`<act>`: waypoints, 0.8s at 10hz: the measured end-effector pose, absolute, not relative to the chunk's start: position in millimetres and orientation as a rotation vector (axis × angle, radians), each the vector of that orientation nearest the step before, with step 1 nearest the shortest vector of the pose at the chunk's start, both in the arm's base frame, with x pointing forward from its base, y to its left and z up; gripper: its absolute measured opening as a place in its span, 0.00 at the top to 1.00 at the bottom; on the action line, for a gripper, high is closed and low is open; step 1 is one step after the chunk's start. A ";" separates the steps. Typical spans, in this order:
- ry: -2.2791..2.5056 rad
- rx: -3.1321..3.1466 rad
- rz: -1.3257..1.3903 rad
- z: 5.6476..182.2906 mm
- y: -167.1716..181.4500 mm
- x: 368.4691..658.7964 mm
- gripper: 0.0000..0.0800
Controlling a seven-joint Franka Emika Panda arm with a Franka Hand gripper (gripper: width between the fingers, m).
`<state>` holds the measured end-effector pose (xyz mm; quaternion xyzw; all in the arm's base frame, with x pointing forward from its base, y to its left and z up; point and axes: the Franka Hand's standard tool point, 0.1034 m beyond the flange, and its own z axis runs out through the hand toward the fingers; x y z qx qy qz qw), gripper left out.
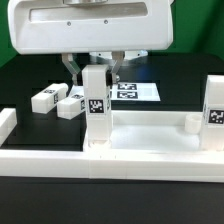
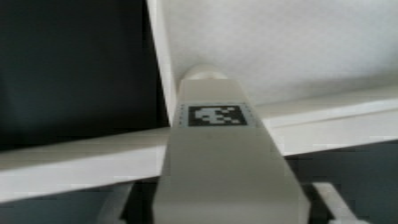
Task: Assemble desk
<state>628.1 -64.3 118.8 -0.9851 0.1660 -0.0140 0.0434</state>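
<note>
The desk panel (image 1: pixel 150 133) lies flat, white with a raised rim. One white leg (image 1: pixel 95 110) with a black-and-white tag stands upright at its corner on the exterior view's left. My gripper (image 1: pixel 93 72) reaches down over this leg's top, a finger on each side, shut on it. In the wrist view the leg (image 2: pixel 217 150) fills the space between my fingers (image 2: pixel 331 205), above the panel (image 2: pixel 267 50). A second leg (image 1: pixel 214 112) stands upright at the panel's corner on the exterior view's right. Two loose legs (image 1: pixel 47 97) (image 1: pixel 70 103) lie on the black table.
The marker board (image 1: pixel 137 91) lies flat behind the panel. A low white border bar (image 1: pixel 100 162) runs along the front, with another piece (image 1: pixel 8 122) at the exterior view's left. A short white socket (image 1: pixel 188 124) stands on the panel near the second leg.
</note>
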 end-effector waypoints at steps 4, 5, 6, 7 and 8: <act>1.011 -2.878 -0.017 116.8 -64.3 627.7 0.64; 1.200 -2.805 -0.005 116.6 -63.8 627.5 0.64; 1.323 -2.750 0.003 116.5 -63.4 627.4 0.64; 1.423 -2.700 0.008 116.4 -63.6 627.5 0.64; 1.494 -2.661 0.011 116.3 -63.7 627.5 0.64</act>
